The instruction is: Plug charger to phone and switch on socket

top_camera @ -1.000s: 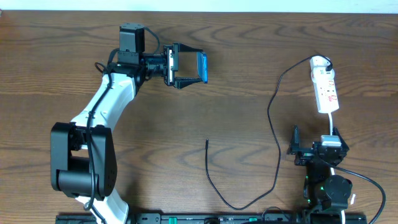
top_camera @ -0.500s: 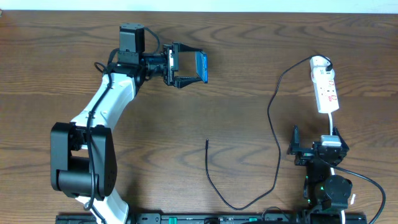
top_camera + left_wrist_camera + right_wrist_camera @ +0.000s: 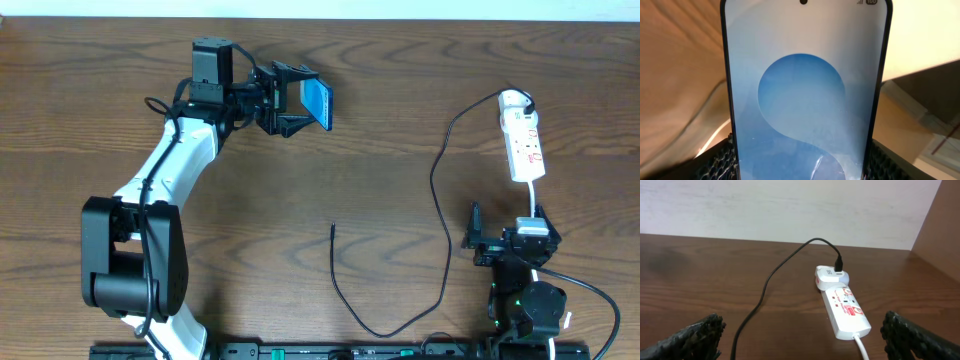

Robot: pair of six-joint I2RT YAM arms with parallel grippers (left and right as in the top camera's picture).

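My left gripper (image 3: 300, 100) is shut on the phone (image 3: 316, 103), held up off the table at the back left. In the left wrist view the phone's light blue screen (image 3: 805, 100) fills the frame, with a black pad (image 3: 715, 162) pressed to each dark edge. The charger, a thin black cable (image 3: 440, 200), runs from a white adapter (image 3: 830, 276) on the socket's far end, loops along the front of the table and ends in a free tip (image 3: 333, 228) lying mid-table. The white socket (image 3: 522, 140) lies at the right. My right gripper (image 3: 505, 235) stands open just in front of the socket (image 3: 845, 310), holding nothing.
The socket's white cord (image 3: 862, 347) leads back toward my right arm's base (image 3: 530, 305). A pale wall (image 3: 790, 205) borders the table's far edge. The black cable (image 3: 765, 287) crosses the wood left of the socket.
The left wrist has turned with the phone in its grip, so the blue screen now faces more upward in the overhead view. The right arm, cable and socket have not moved.
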